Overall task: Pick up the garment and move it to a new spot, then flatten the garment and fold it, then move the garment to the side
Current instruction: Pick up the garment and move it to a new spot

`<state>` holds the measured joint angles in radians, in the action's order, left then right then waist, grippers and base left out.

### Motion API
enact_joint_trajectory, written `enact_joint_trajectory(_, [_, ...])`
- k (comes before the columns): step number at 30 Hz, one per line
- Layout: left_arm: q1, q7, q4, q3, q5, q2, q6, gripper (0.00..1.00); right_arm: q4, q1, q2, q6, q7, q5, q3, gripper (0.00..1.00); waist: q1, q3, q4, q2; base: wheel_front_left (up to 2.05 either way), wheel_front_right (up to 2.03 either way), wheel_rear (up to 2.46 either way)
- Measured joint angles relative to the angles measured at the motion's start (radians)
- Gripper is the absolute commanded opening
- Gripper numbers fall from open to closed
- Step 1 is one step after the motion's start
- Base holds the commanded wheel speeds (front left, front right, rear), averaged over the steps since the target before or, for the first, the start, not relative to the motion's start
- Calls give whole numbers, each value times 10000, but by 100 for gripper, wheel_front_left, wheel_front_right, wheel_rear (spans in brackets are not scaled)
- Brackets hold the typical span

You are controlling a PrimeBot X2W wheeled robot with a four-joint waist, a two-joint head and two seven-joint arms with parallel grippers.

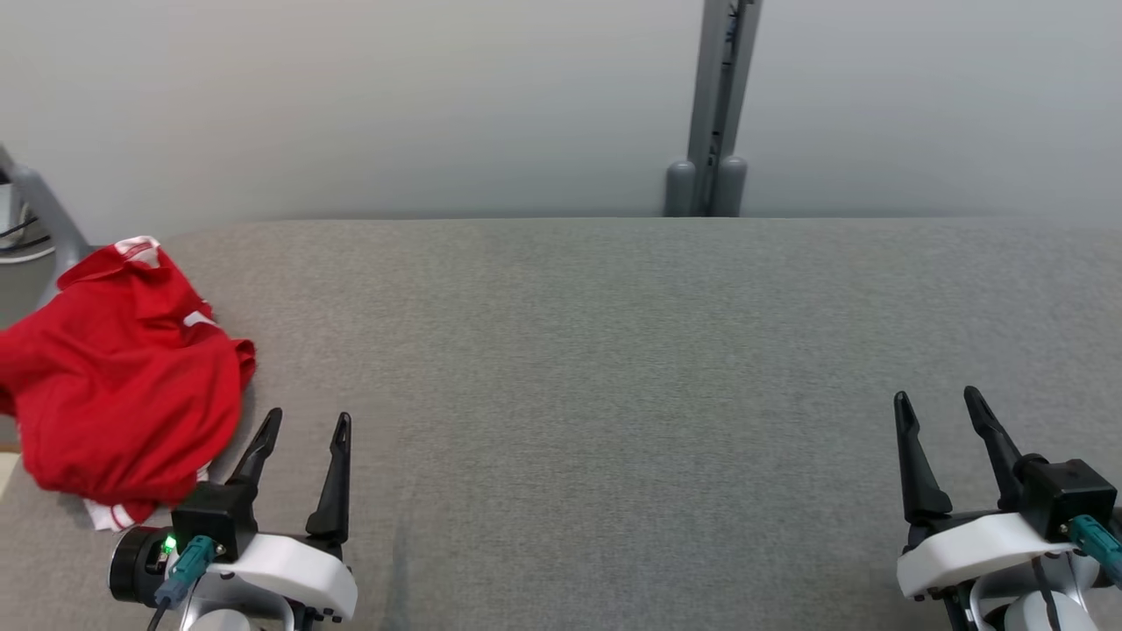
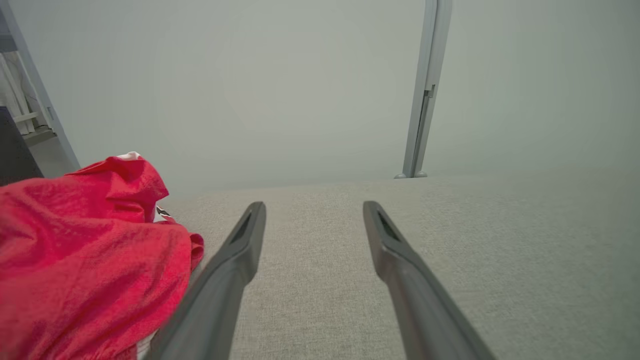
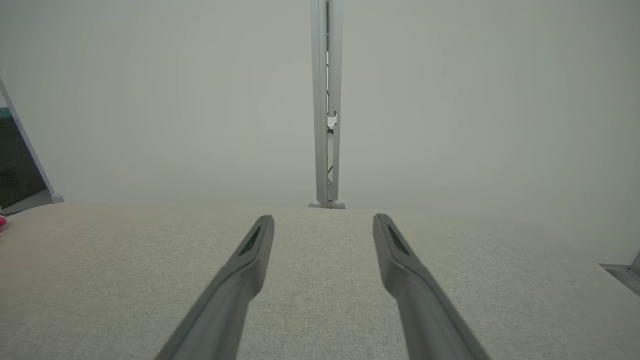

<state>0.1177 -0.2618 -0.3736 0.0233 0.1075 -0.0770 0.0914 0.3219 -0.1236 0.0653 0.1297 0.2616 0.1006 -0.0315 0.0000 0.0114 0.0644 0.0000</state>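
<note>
A crumpled red garment (image 1: 118, 377) with white trim lies in a heap at the far left of the grey fabric table (image 1: 614, 368), partly over its left edge. In the left wrist view the garment (image 2: 85, 260) bulges at the left, beside my left finger. My left gripper (image 1: 308, 424) is open just right of the heap near the front edge, with nothing between its fingers. My right gripper (image 1: 938, 399) is open at the front right, far from the garment, over bare fabric. In their own wrist views the left gripper (image 2: 312, 207) and right gripper (image 3: 324, 221) both point toward the far edge.
A grey upright post (image 1: 719, 105) stands behind the table's far edge against a pale wall. A grey slanted frame leg (image 1: 44, 215) rises at the far left behind the garment. The table's middle and right are bare fabric.
</note>
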Motion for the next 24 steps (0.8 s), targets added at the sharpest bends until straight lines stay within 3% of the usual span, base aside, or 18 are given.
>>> enact_joint_trajectory(11, [142, -23, 8, -485, 288, 46, 13, 100, -286, -116, -115, 0, 0, 564, 495, 100, 0, -82, 1417, 0, 0, 0, 0])
enact_joint_trajectory(24, [156, -23, -29, -936, 380, 100, 10, 100, -462, -211, -159, 2, 2, 447, 989, 100, 0, -284, 3444, 0, 0, 0, 0])
